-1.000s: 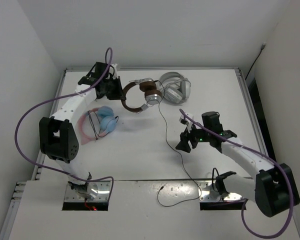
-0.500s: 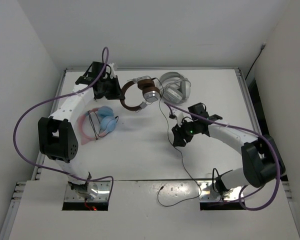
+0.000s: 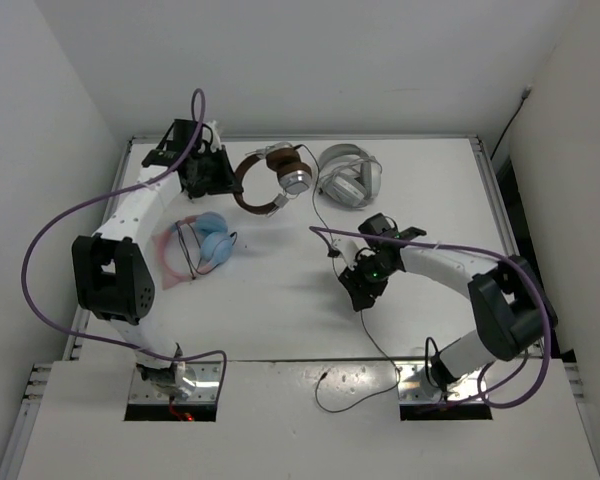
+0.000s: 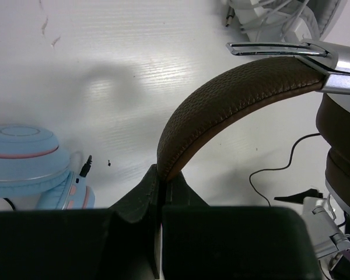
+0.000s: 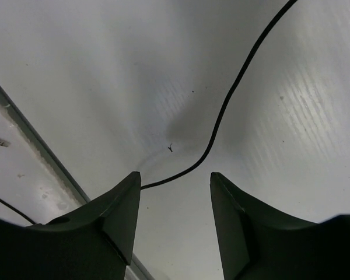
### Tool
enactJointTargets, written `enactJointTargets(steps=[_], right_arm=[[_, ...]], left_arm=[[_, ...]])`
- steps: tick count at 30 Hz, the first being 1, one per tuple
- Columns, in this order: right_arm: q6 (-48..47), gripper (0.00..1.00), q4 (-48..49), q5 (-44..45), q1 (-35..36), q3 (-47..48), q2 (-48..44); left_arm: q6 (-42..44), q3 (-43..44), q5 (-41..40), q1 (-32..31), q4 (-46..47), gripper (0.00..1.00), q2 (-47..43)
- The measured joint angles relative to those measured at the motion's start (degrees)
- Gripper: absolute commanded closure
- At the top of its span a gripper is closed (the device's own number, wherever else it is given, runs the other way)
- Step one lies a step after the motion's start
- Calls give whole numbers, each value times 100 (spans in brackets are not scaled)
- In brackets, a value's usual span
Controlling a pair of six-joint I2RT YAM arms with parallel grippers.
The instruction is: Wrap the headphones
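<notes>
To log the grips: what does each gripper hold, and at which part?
Left gripper is shut on the headphones at the brown headband. Right gripper is open and holds nothing; the cable lies loose below it.

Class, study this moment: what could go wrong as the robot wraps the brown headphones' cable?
1. The right gripper stands open, and the thin cable crosses off-centre, toward one jaw; closing may miss it.
2. The left gripper holds the headband only at its jaw tips; a cable tug could pull the headphones loose.
</notes>
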Motion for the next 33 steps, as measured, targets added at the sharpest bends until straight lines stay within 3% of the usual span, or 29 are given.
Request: enactJointTargets(steps=[12,26,29,33], right_arm=[[256,54,120,481,85,238,612],[706,58,435,214,98,612,1276],[782,66,560,184,98,632,1303],[885,95,695,234,98,636,1368]], left_arm=[[-192,44,170,319,9,100,66],[-365,-33,354,356,127,100,116],[-396,-94,400,356,184,100,116],[-446,-210,422,356,221,100,116]])
